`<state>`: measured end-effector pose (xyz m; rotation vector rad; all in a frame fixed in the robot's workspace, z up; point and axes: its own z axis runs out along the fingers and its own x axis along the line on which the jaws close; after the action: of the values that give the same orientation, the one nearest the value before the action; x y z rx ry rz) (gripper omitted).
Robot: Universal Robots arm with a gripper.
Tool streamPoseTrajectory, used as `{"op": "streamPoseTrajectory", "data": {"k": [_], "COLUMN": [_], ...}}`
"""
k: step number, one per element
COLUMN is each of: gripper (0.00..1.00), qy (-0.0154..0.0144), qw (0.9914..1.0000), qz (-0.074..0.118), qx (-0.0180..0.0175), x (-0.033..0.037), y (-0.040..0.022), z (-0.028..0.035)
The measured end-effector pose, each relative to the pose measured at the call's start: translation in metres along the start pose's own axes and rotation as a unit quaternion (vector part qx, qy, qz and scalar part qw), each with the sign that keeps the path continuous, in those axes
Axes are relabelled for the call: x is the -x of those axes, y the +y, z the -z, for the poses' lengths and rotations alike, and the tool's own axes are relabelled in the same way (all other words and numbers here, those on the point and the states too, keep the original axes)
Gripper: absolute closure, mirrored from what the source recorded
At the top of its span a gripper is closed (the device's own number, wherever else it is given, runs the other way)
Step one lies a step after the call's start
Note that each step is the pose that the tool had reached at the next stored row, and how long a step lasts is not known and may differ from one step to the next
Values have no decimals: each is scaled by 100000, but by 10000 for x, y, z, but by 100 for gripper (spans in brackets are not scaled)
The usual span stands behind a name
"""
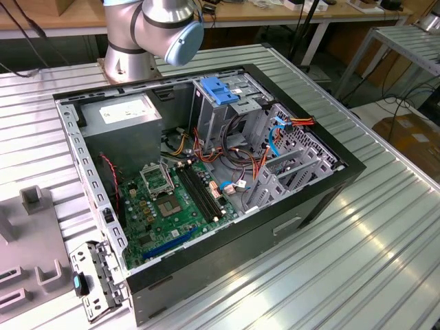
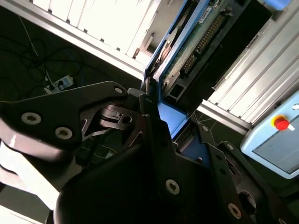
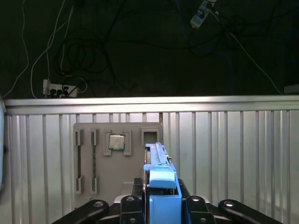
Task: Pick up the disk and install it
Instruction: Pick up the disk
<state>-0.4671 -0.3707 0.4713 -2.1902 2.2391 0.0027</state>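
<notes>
Second wrist view: the gripper [image 2: 175, 128] has its black fingers [image 2: 152, 135] closed in on the near end of the disk [image 2: 196, 42], with nothing else between the jaws.
Disk: clear of the table and carried in the gripper. A green circuit board and a connector strip show on one face, with a blue side rail [image 2: 170, 119] along the edge.
Axis: in the first wrist view the disk [image 3: 158, 161] stands on edge. It runs straight out from the gripper [image 3: 161, 200], long axis in line with the tool and free end pointing away from the wrist.
Past the disk: a grey fixture tray [image 3: 117, 172] holding a processor chip [image 3: 116, 141] sits on the ribbed metal table [image 3: 233, 154].
Farther: dark floor with a power strip [image 3: 58, 88] and loose cables.
Exterior view: the open computer case [image 1: 227, 275] lies on the table. Its drive cage [image 1: 210, 127], topped by a blue bracket [image 1: 220, 91], is near the arm [image 1: 127, 55].
Stage: the disk looks picked up but not yet seated in the case.
</notes>
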Motion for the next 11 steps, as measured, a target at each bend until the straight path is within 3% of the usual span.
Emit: {"op": "streamPoseTrajectory", "data": {"k": [5, 7, 11], "gripper": [63, 63, 63], "qy": [1, 3, -22], "qw": [100000, 100000, 100000], "qz": [1, 3, 2], "qx": [1, 3, -9], "x": [2, 2, 2], "y": [-1, -2, -6], "z": [194, 236, 243]}}
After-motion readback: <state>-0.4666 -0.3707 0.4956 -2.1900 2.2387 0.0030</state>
